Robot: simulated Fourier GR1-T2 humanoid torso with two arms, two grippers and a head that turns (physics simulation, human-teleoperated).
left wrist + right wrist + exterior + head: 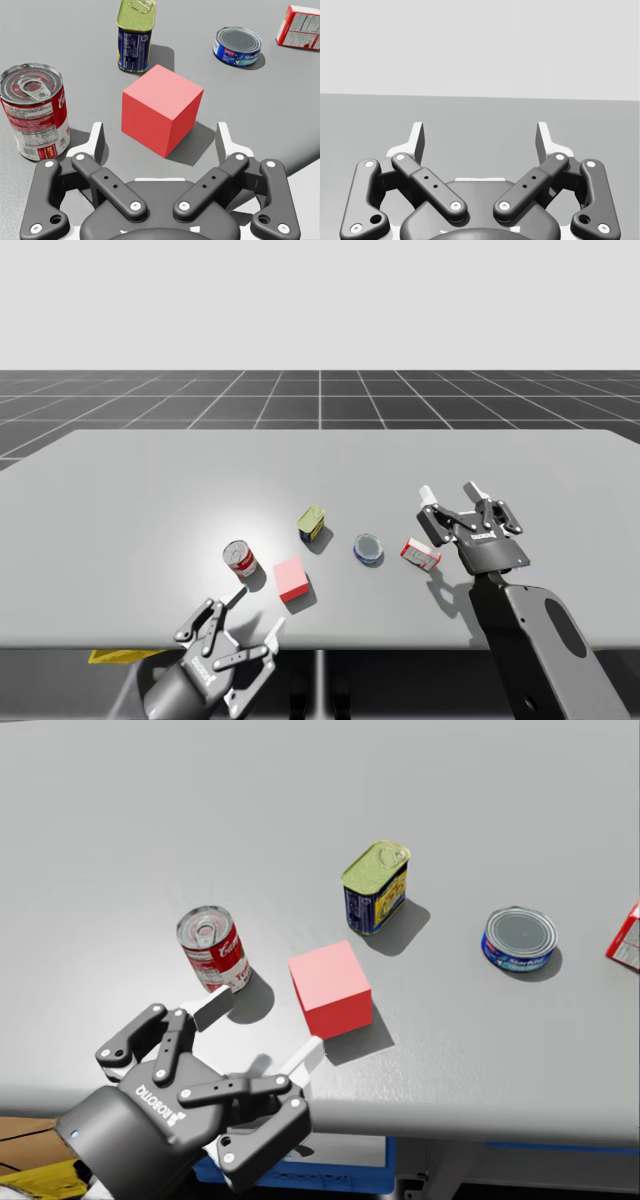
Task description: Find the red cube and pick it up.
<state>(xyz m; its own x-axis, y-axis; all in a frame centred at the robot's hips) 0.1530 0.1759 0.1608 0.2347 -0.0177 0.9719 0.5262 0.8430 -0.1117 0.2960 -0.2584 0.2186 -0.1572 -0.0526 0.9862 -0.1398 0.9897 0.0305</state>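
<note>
1. My left gripper (pixel 257 611) comes in low at the bottom left of the high view, reaching forward and angled toward the middle.
2. Its two fingers (pixel 96 142) stand wide apart, the white tips pointing ahead and slightly down.
3. My right arm (pixel 535 640) rises from the bottom right - a dark forearm slanting up and inward.
4. My right gripper (pixel 448 490) sits at the end of that arm, well forward of the left one and pointing away from me - roughly level.
5. Its fingers (pixel 416 142) are spread as wide as the left pair.
</note>
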